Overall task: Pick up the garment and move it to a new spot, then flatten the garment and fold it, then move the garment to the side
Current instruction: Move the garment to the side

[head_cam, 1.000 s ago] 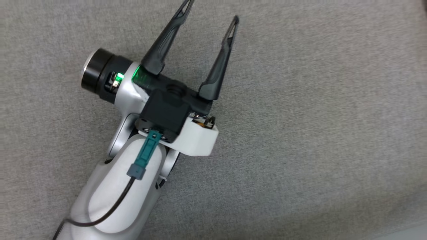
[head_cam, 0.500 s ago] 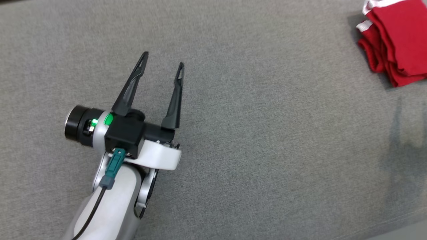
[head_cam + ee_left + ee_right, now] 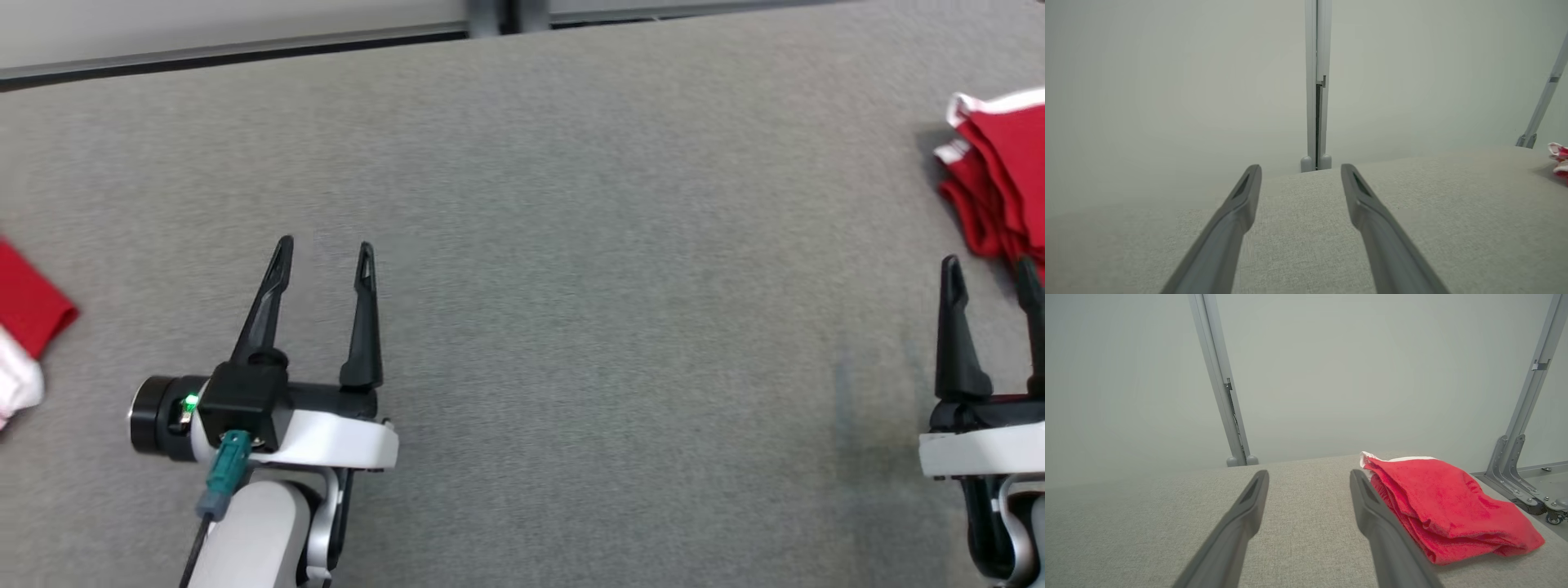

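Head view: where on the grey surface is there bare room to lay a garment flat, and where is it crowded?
Bare: the wide middle of the grey surface, between the left gripper and right gripper, up to the far edge. Crowded: the right edge, where the red garment lies beyond the right gripper, and the left edge, with a red-and-white cloth.

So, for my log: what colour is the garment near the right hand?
The garment is red with white trim; right wrist view shows it best.

The red, white-trimmed garment (image 3: 1008, 163) lies folded in loose layers at the far right.
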